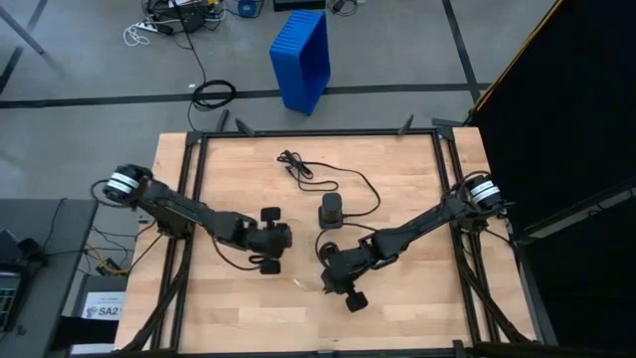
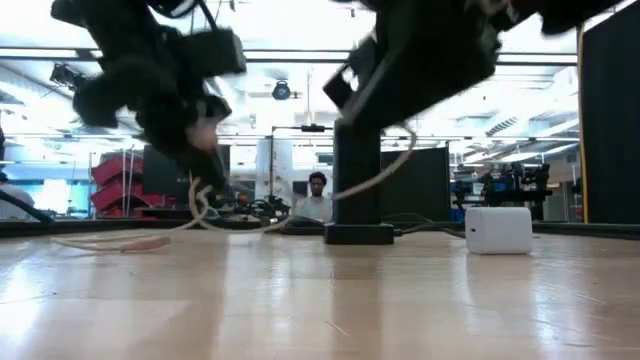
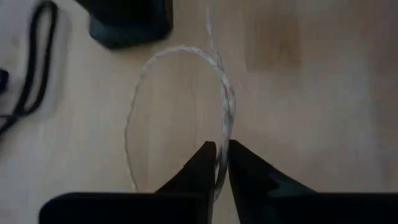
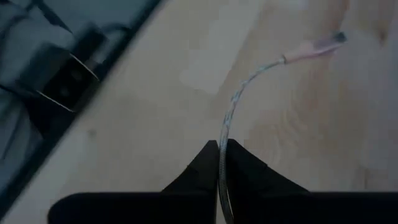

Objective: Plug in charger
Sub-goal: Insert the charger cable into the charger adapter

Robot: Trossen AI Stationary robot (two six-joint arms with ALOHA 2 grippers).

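Tabletop (image 1: 417, 288): light wood, plank pattern, black frame. Cable (image 3: 225, 99): pale silvery braid, pinkish plug end (image 4: 314, 46). Charger block (image 2: 499, 229): white. Dock (image 1: 331, 213) at centre: black, w/ black cord (image 1: 298, 169) toward 12 o'clock. Both claws, left (image 3: 221, 163) & right (image 4: 219, 163): black. Bin (image 1: 301, 55) past 12 o'clock edge: blue. Floor: grey.

The tabletop (image 1: 417, 288) is pale, smooth wood with a slight sheen; the cable (image 4: 239, 96) looks braided; the charger block (image 2: 499, 230) is smooth white plastic.
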